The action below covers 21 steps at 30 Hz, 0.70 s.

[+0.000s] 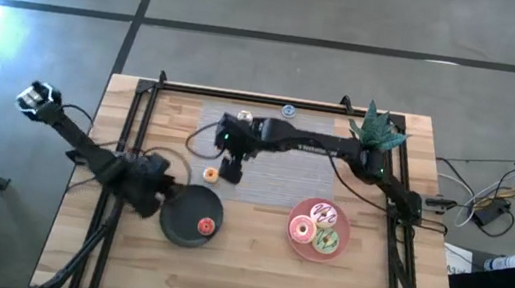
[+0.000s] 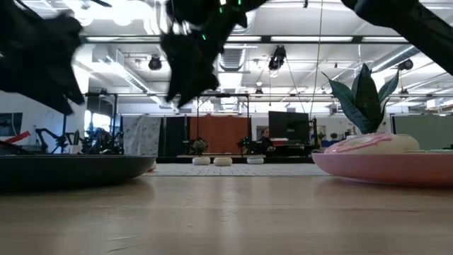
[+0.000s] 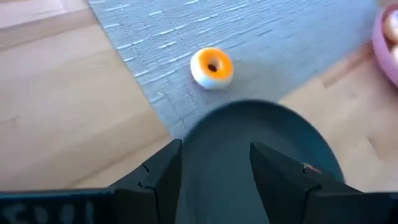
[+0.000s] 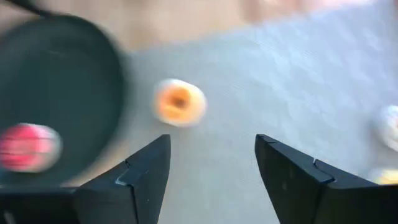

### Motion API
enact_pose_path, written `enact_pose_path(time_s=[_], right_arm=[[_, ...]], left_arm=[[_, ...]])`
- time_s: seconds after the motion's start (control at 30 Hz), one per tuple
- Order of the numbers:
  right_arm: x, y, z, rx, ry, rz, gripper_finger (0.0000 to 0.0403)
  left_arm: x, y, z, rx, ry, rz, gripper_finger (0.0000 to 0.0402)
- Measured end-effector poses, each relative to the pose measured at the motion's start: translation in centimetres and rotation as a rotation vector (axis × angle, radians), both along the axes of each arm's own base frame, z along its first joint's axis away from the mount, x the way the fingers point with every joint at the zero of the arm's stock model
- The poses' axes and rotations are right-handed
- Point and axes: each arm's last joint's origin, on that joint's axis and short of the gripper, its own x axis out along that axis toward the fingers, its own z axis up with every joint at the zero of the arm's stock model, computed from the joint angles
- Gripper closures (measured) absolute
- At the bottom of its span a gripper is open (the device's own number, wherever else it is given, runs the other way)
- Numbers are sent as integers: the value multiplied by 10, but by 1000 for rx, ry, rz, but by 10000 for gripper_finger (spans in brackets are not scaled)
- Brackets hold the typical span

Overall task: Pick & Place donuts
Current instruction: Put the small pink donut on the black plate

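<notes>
- High view: the small orange toy ring donut (image 1: pixel 210 174) lies flat on the grey mat (image 1: pixel 284 173) at frame centre, just above the round dark plate (image 1: pixel 189 217), with the right gripper (image 1: pixel 231 169) directly beside it.
- Right wrist view: right jaws spread and empty, the donut just beyond the gap, toward the upper left.
- The left gripper (image 3: pixel 214 177), released and empty, is moving at the dark plate's edge; a ring has no long axis.

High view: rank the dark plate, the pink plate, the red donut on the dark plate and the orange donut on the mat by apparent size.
1. dark plate and pink plate: look alike, no clear winner.
2. red donut and orange donut: both tiny, too close to separate.
</notes>
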Motion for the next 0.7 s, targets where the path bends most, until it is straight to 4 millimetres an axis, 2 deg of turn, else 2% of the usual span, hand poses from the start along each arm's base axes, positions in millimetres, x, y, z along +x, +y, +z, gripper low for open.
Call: enact_pose_path(time_s=[0.07, 0.2, 0.4, 0.53, 0.7], right_arm=[[-6, -10, 0, -13, 37, -2, 177], [-19, -13, 12, -8, 66, 3, 177], [-30, -16, 7, -27, 121, -21, 177], [-41, -12, 11, -31, 130, -37, 177], [-51, -13, 1, -26, 155, -61, 177]], left_arm=[[12, 13, -5, -40, -23, -4, 239], [32, 48, -16, -180, -105, 13, 239], [35, 93, -30, -236, -127, 18, 239], [34, 106, -32, -248, -121, -19, 239], [43, 110, -39, -236, -110, -90, 239]])
